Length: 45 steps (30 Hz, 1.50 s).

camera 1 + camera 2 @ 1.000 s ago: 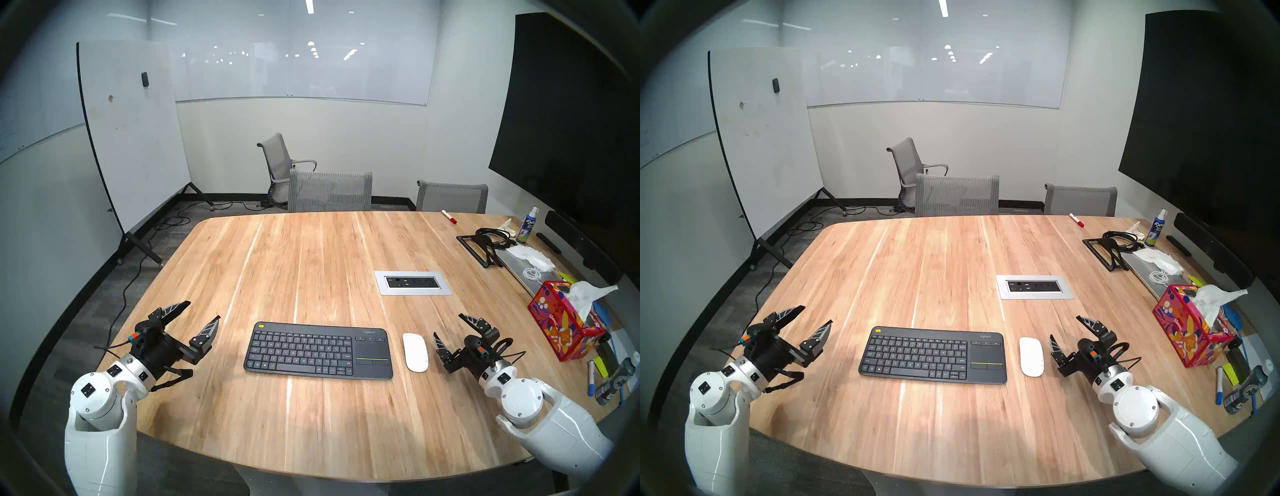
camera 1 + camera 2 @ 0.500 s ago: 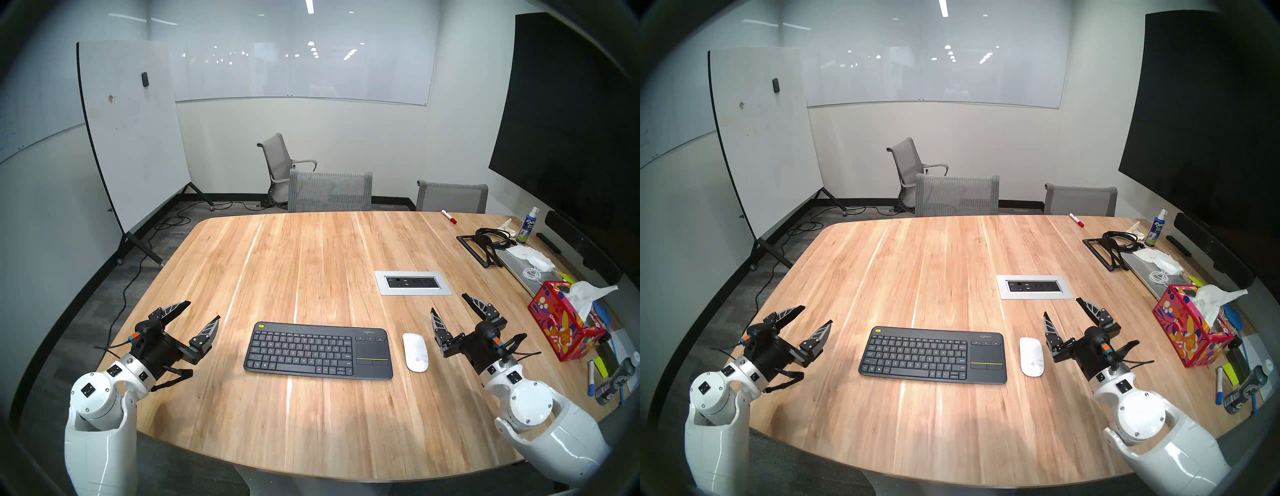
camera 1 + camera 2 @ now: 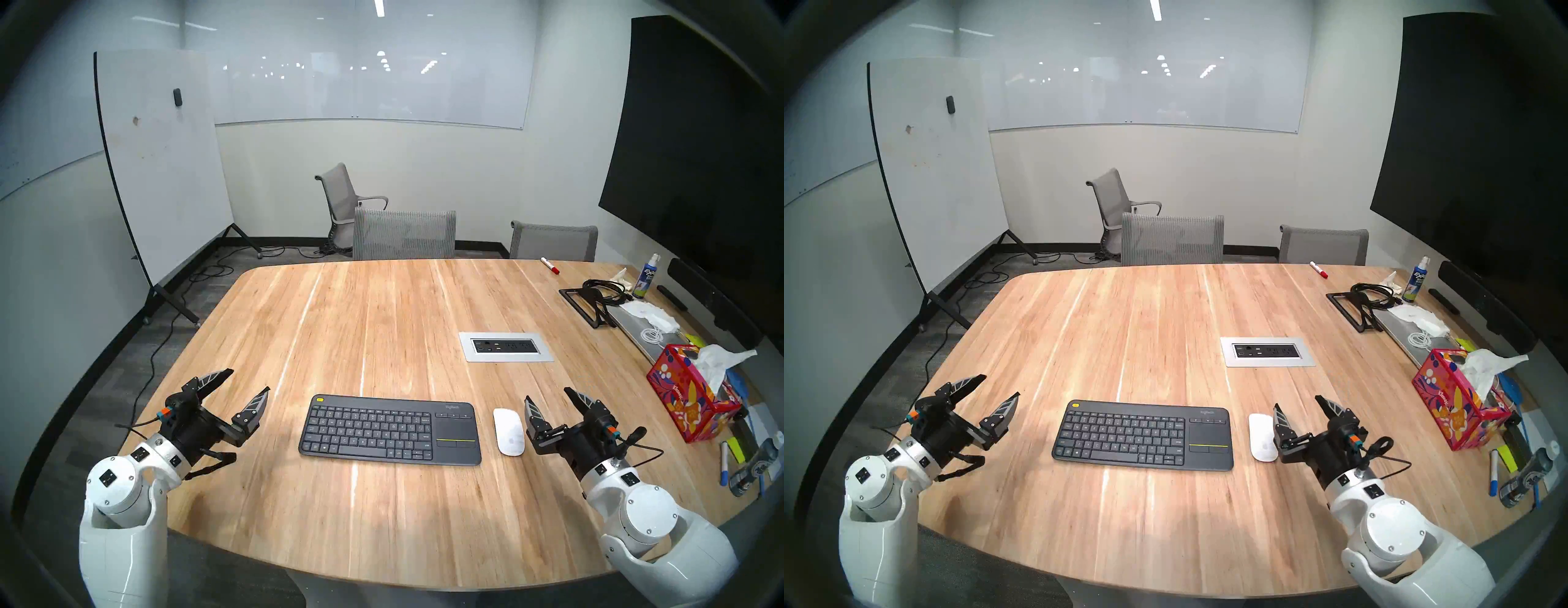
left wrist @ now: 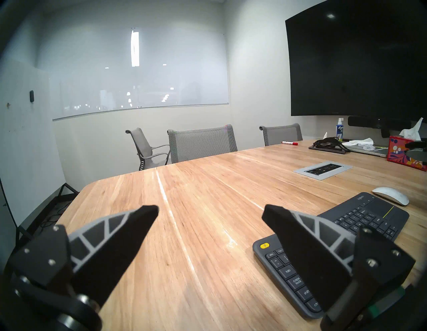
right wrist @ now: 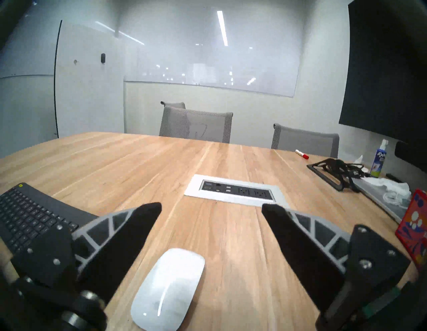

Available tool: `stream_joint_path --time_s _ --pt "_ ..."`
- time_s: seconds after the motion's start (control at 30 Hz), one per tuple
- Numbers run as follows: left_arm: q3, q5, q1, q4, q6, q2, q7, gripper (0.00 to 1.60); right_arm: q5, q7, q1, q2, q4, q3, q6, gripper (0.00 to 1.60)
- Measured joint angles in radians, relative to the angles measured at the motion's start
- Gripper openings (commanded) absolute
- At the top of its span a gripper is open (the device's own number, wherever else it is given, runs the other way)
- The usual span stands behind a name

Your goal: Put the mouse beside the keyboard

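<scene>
The right gripper [image 3: 547,399] is hanging with jaws spread wide and empty; the mouse [image 3: 508,431] is lying just to its left, below its left finger, beside the keyboard [image 3: 390,429].

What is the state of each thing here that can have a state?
mouse: lying flat on the table, beside the keyboard's touchpad end, not held.
keyboard: flat on the table, keys up.
left end effector: open, empty.
right end effector: open, empty, just right of the mouse.
tissue box: open, a tissue sticking out.
red marker: capped, lying down.
spray bottle: upright.
</scene>
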Motion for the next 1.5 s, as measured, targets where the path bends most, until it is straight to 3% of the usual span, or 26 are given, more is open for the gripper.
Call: stream_joint_path --time_s 0.67,1.5 --pt "-0.001 0.001 0.000 0.000 0.000 -0.001 0.000 1.60 0.037 0.063 0.028 0.002 0.054 -0.040 0.035 1.60" --pt "-0.001 0.002 0.000 0.000 0.000 -0.002 0.000 1.60 -0.026 0.039 0.065 -0.041 0.105 -0.145 0.040 1.60"
